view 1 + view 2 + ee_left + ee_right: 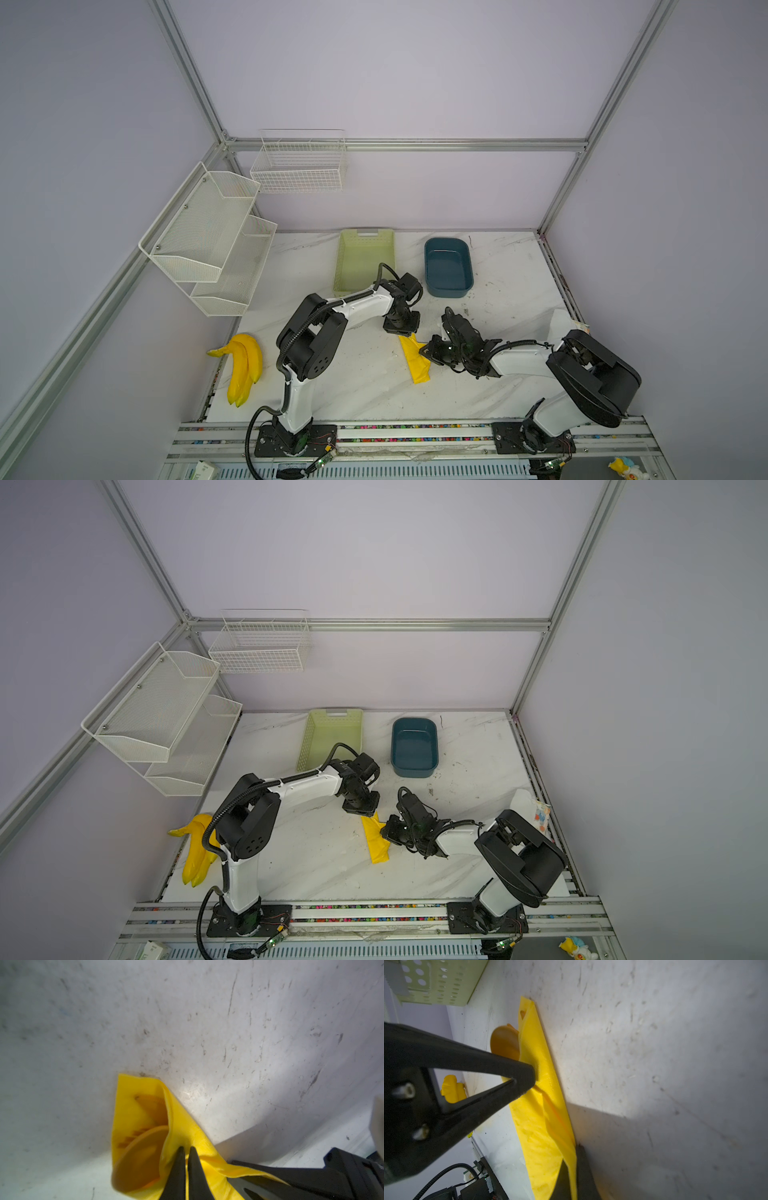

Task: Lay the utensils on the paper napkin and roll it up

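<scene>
Napkin [414, 365]: creased, flattened yellow paper roll

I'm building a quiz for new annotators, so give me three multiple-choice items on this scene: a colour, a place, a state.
1. The tub beside the green basket is: A red; B dark blue; C white.
2. The banana bunch lies: A at the table's left edge in both top views; B inside the green basket; C in the tub.
3. The paper napkin is: A spread flat and bare; B folded over the utensils; C crumpled in the tub.

B: its walls and floor show dark blue.
A: it lies at that edge, far from basket and tub.
B: the spoon pokes from the fold, and the left hand and right hand are shut on the paper.
</scene>
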Robot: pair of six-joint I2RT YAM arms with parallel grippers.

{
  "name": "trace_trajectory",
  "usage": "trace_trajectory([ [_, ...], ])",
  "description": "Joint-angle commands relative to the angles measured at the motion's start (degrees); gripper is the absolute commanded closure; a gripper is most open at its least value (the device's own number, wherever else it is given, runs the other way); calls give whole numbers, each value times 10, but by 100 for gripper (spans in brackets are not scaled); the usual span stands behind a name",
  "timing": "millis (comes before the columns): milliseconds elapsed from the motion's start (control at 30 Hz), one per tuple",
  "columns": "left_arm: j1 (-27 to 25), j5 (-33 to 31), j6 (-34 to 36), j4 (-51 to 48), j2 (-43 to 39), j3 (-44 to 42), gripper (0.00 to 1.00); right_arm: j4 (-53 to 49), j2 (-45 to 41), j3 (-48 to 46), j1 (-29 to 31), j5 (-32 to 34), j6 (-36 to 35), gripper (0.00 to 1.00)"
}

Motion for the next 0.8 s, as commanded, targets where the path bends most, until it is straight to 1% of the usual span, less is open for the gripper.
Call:
trace_trajectory([
  [0,1,-3,8,-1,-20,-14,92,-42,0,-5,2,22,11,100],
  [367,1,-1,9,-1,-33,1,91,-48,5,0,2,28,12,100],
  [600,1,-34,5,1,-92,26,86,-36,6,0,2,30,23,100],
  [767,1,-54,-11,11,-144,-8,83,-14,9,-5,2,40,42,100],
])
